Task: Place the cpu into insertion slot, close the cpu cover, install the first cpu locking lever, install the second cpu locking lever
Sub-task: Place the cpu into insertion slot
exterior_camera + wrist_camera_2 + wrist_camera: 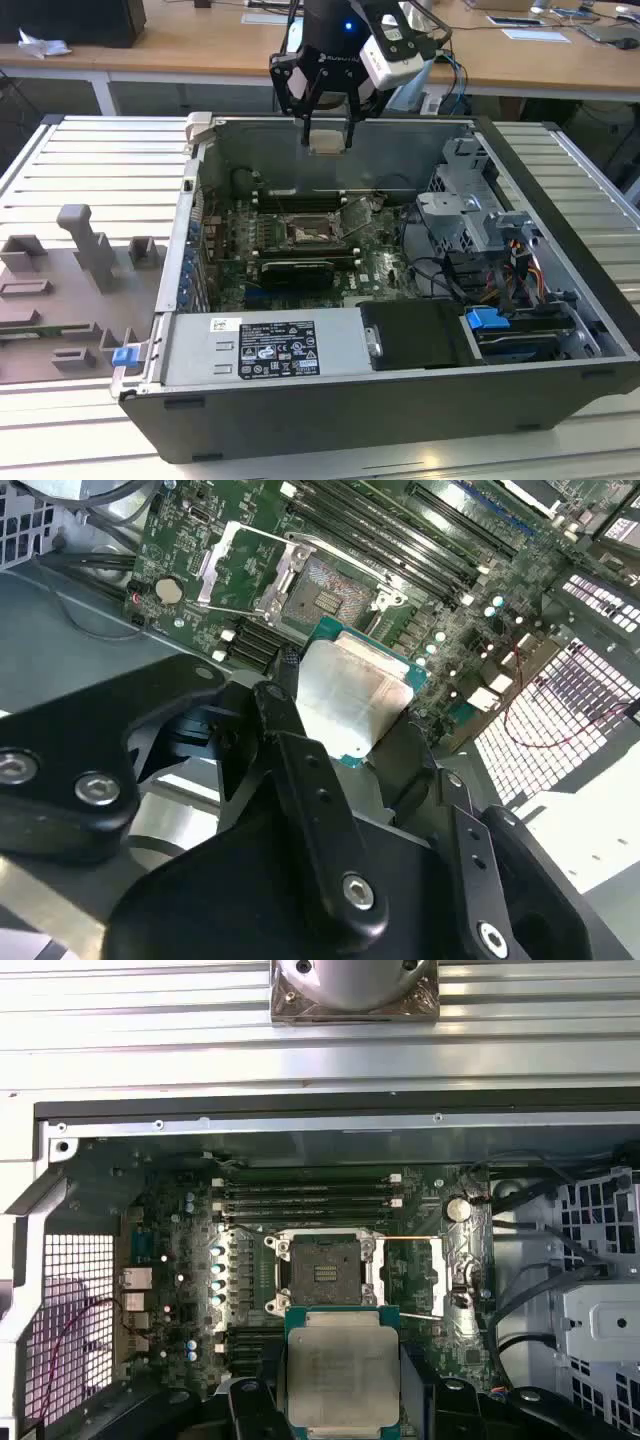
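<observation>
Silver-grey cpu (343,1375), green-edged

We see a ribbed grey metal counter (95,160) and, beyond the gripper (327,140), long wooden desks (190,42) strewn with papers (268,17).

One arm (335,25), one gripper (327,135), one cpu (343,1375), one slot (321,1272) and one cover (280,588): a single of each, with one green board (180,1260) lying inside one open grey computer case (330,420).
</observation>
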Controlling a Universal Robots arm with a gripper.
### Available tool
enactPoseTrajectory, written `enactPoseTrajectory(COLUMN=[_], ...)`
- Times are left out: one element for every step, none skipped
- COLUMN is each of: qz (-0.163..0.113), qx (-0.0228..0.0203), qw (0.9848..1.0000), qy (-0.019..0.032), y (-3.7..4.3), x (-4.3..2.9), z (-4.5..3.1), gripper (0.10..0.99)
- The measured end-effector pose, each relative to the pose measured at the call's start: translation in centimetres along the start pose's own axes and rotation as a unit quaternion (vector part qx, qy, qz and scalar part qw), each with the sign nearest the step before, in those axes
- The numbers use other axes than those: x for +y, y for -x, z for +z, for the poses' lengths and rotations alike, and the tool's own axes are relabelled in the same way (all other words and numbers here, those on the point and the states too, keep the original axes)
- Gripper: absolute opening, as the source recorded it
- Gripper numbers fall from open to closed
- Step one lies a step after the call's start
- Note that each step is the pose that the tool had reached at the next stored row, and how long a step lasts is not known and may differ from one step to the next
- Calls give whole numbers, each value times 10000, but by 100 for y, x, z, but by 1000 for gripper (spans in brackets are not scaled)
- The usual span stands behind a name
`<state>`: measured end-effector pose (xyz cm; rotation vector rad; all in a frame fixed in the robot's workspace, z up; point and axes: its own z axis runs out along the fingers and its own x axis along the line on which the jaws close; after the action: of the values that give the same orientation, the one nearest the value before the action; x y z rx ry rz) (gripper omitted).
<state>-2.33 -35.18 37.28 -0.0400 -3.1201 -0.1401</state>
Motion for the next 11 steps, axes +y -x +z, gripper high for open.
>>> enactPoseTrajectory(qz=[2, 14, 35, 69, 118, 145, 171, 226, 258, 289, 358], qx=[0, -1, -3, -6, -10, -12, -15, -20, -23, -26, -32], qw=[10000, 10000, 10000, 10000, 9999, 9999, 9999, 9997, 9997, 9996, 9994], qy=[0, 0, 0, 1, 1, 2, 3, 4, 4, 5, 5], y=[0, 0, 0, 0, 0, 0, 0, 0, 0, 0, 0], x=[0, 0, 0, 0, 0, 0, 0, -1, -1, -1, -1], z=[0, 0, 0, 1, 2, 3, 4, 7, 9, 10, 12], gripper=[541, 541, 541, 541, 541, 541, 541, 541, 541, 541, 541])
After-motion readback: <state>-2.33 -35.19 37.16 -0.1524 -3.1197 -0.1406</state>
